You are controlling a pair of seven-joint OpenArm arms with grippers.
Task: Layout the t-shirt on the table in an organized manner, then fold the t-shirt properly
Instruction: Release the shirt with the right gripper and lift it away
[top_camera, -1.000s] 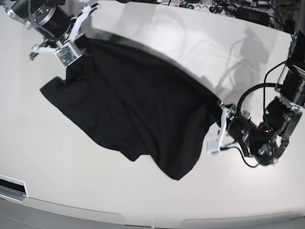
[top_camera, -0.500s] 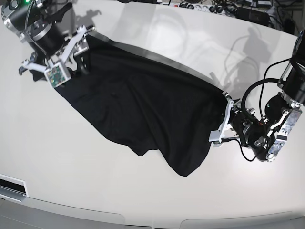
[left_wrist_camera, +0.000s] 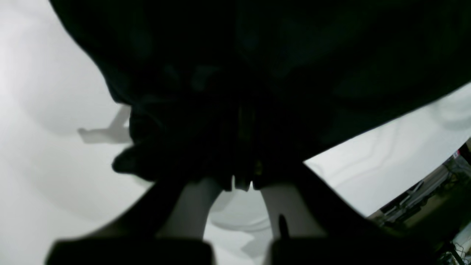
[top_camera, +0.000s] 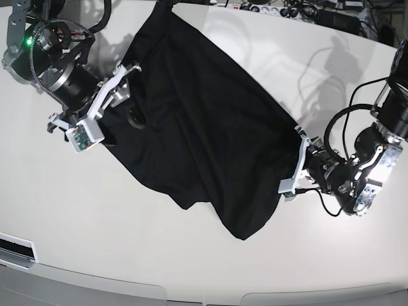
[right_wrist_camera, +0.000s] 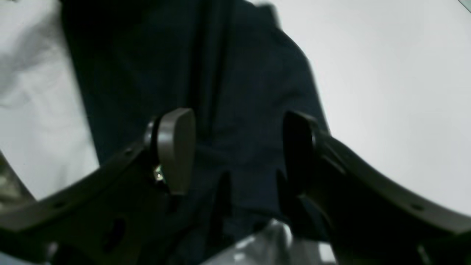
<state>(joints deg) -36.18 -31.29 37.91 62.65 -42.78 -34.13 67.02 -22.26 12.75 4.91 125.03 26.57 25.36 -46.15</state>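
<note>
In the left wrist view, the left arm's fingers (left_wrist_camera: pixel 243 184) are drawn close together with a dark bunch of the t-shirt (left_wrist_camera: pixel 279 66) pinched between them, only a sliver of light showing at the tips; the cloth fills the upper frame and the white surface (left_wrist_camera: pixel 48 154) shows to either side. In the right wrist view, the right arm's fingers (right_wrist_camera: pixel 235 151) stand wide apart, with the shirt fabric (right_wrist_camera: pixel 235 88) lying below them; they hover well above the cloth and do not press it at all. In the base view the t-shirt (top_camera: pixel 204 134) lies as a long rumpled diagonal band across the surface (top_camera: pixel 95 223), one end reaching toward the far edge, the other hanging in a loose point near the front; the right arm's fingers (top_camera: pixel 113 102) hover at the shirt's side on this view's left, and the left arm's fingers (top_camera: pixel 294 167) hold its opposite edge. The step in hand looks like laying out: the shirt is far from flat, and no fold is begun. The next move probably calls for the open fingers to close on an edge, then for both arms to draw apart and spread the cloth flat
</note>
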